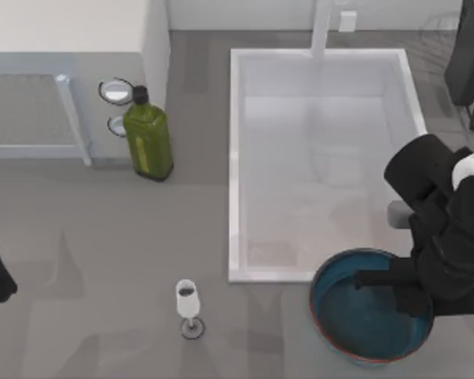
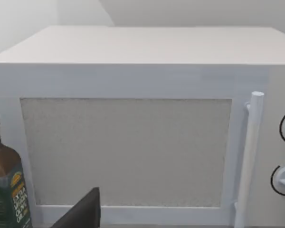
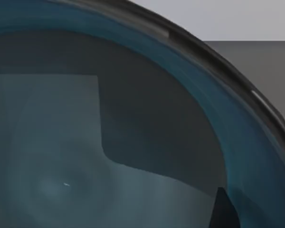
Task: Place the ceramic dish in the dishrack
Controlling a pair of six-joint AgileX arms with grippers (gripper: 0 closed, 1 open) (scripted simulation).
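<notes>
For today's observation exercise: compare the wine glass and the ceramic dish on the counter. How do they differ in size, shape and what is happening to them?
The ceramic dish is far wider than the wine glass. The dish is a low, round teal bowl with a reddish-brown rim; the glass is a narrow, clear, stemmed cup. The right hand reaches over the dish's rim, while the glass stands alone, untouched. Both sit upright on the grey counter, in front of the sink.

Grey table, ceramic dish, wine glass, green bottle, sink basin
</notes>
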